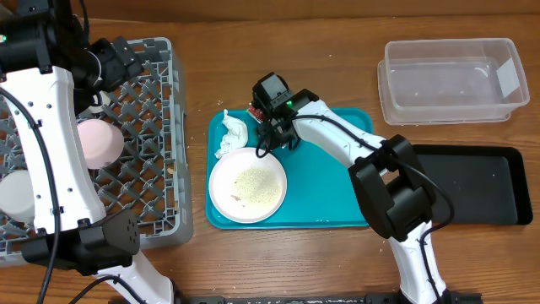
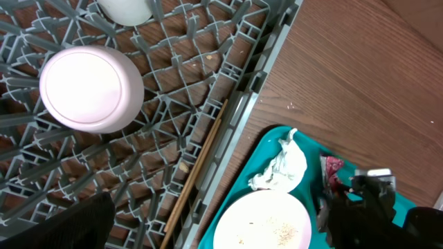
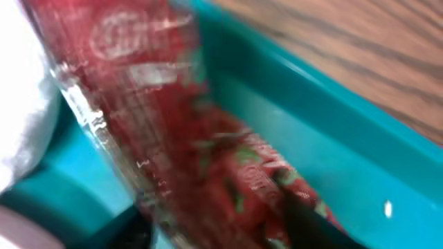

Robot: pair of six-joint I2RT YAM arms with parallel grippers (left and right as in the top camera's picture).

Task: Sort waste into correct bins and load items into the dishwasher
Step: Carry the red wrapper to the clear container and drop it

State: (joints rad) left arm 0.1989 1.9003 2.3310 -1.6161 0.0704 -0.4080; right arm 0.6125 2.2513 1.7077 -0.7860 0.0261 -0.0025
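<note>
My right gripper (image 1: 270, 128) is down at the back left of the teal tray (image 1: 337, 215). In the right wrist view it (image 3: 221, 225) is closing around the red foil wrapper (image 3: 208, 152), which fills the blurred frame. The crumpled white napkin (image 1: 234, 133) lies beside it. A white plate (image 1: 247, 187) with rice-like crumbs (image 1: 253, 181) sits on the tray's front left. My left gripper (image 1: 114, 61) hangs open and empty over the grey dish rack (image 1: 152, 194). An upturned white cup (image 2: 90, 86) stands in the rack. No metal bowl shows.
The clear plastic tub (image 1: 451, 80) stands at the back right, and the black tray (image 1: 485, 186) lies in front of it. A wooden chopstick (image 2: 201, 162) lies along the rack's edge. Another white dish (image 1: 17, 196) sits in the rack, partly hidden by my left arm.
</note>
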